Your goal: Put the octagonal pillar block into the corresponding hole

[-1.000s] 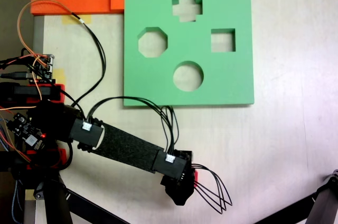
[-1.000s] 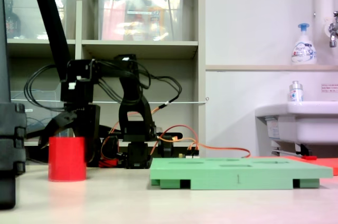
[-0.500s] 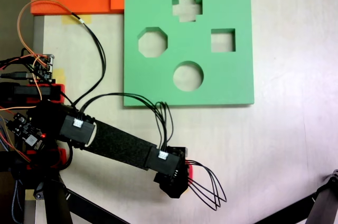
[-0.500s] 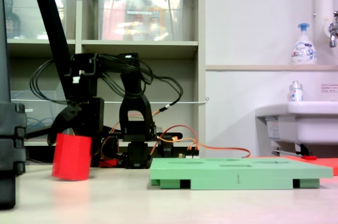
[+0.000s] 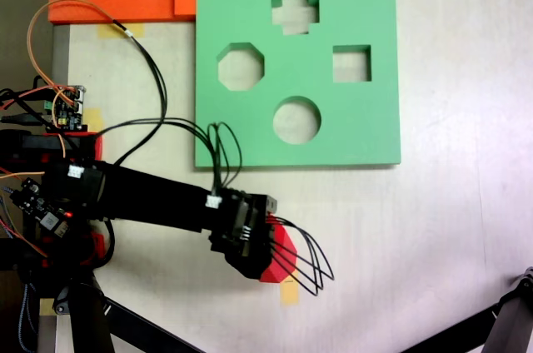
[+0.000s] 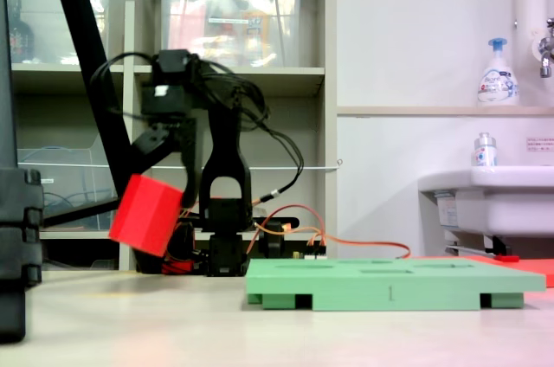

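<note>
The gripper [image 6: 154, 202] pinches the octagonal pillar block [image 6: 145, 215], its jaws pressed against the red foam, and holds it clear of the table [image 6: 260, 332] with the block's long axis tilted, its lower end swung toward the left in that low side-on fixed view. What matters for the coming move is where the corresponding hole [image 5: 241, 67] lies from the block: in the fixed view from above, the block [image 5: 281, 255] sits below the near edge of the green foam board [image 5: 366, 128], and the eight-sided cutout is up and somewhat to the left of it, beyond the round cutout [image 5: 296, 120]. The view from above gives this bearing and the cutout shapes but hides the height and the tilt; the side-on view shows both, yet its board [image 6: 389, 285] appears edge-on, cutouts indistinct.
</note>
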You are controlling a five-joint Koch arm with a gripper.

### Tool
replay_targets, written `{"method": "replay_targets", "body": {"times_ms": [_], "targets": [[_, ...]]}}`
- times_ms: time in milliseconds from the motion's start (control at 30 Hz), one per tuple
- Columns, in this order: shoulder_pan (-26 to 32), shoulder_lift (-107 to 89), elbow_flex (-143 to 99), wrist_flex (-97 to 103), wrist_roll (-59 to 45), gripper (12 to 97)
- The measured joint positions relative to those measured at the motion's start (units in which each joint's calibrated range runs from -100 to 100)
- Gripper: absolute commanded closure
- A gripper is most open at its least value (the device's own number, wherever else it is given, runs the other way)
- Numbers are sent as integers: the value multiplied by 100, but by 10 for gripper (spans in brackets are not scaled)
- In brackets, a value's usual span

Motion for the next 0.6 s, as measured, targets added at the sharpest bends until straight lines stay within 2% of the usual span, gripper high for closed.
{"method": "replay_targets", "body": {"times_ms": [133,300,467,600], "targets": [[474,-479,98,-29,274,703],[1470,-602,216,-88,982,703],[2354,-164,559,-147,1900,703],[2813,137,559,-147,2505,703]]}}
